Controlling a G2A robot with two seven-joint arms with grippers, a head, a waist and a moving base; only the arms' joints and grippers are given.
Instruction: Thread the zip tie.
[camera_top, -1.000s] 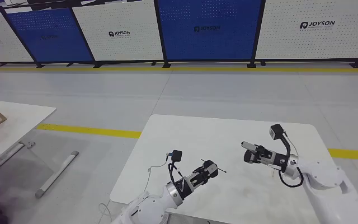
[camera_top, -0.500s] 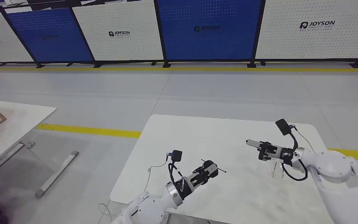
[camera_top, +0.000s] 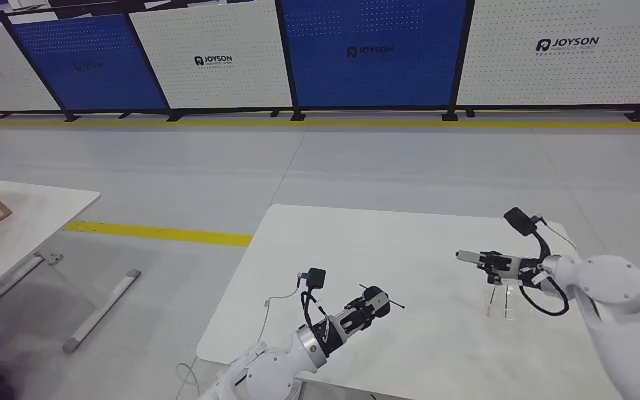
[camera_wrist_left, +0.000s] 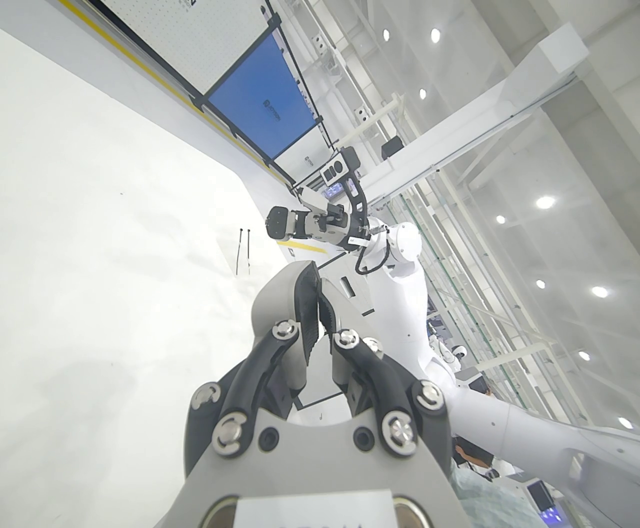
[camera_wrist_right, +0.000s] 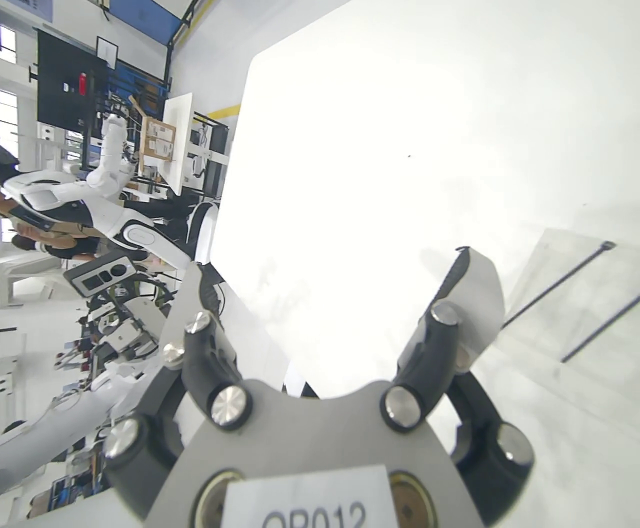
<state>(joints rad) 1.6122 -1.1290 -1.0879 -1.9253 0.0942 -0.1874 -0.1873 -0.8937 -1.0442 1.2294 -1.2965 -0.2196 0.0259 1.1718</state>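
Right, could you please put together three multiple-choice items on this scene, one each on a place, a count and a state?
1. Where do the loose zip ties lie? A, on the floor; B, on a clear sheet on the table; C, on a blue wall panel.
2. How many lie there? A, one; B, two; C, five.
3. How is the right gripper? A, open; B, shut on a zip tie; C, shut and empty.
Answers: 1 B, both rest on the see-through sheet on the white tabletop. 2 B, two thin black strips lie side by side. 3 A, its fingers stand wide apart with nothing between them.
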